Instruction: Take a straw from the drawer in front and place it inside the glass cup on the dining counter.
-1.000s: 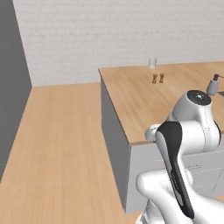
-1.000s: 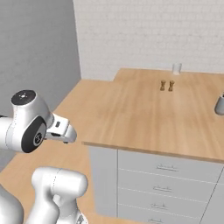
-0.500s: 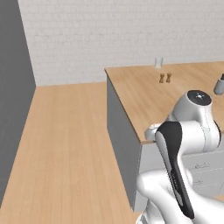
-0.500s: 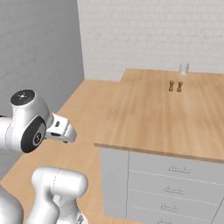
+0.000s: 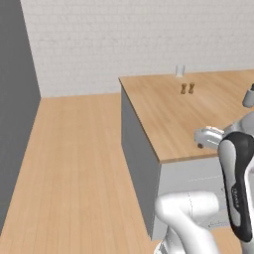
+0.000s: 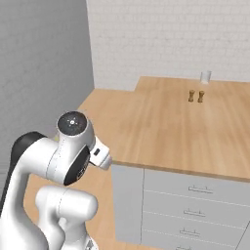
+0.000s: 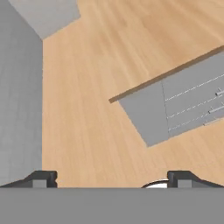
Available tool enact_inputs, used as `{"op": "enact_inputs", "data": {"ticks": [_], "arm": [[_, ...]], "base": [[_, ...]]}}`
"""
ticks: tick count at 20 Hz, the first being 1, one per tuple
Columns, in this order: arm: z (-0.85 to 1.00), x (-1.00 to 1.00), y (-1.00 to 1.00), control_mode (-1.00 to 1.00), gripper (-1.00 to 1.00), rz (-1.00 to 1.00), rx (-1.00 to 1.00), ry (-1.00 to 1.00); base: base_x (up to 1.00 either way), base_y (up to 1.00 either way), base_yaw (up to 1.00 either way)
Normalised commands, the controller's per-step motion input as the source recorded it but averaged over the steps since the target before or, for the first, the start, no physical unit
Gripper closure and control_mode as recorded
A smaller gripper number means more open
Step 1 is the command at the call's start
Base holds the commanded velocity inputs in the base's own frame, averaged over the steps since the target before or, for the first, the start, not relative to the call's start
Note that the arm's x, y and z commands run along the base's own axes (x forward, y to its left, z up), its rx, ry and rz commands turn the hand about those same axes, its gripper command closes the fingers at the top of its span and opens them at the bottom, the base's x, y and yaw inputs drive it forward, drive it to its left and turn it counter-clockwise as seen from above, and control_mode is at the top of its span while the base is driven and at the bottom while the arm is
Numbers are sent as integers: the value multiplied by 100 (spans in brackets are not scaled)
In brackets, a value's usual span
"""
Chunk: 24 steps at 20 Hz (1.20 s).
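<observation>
Glass cup [image 5: 180, 71] on far edge of dining counter [image 5: 168, 119], contents too small to tell, counter cut off at right, lowest drawer [image 6: 195, 244] cropped at bottom

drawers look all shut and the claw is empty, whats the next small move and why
Probably bring the open claw down toward the top drawer and its bar handle. The drawer fronts sit closed under the dining counter, the claw points at floor beside the cabinet, and the glass cup stands far off.

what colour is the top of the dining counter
Light wooden planks, a warm tan; the dining counter shows it best in the right base view.
</observation>
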Motion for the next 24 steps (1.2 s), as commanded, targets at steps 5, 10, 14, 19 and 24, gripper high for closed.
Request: {"op": "enact_inputs", "data": {"ticks": [5,10,14,19,24], "arm": [[-41,-6,-100,-100,-100,-28,34,-13],[-73,-13,-85,-100,-100,-31,22,-6],[-79,-21,-67,-100,-100,-39,20,-5],[-63,-5,-82,-100,-100,-41,15,0],[-40,0,-99,-100,-100,-26,12,0]], "base": [[0,0,0],[0,0,0],[0,0,0],[0,0,0],[0,0,0]]}}
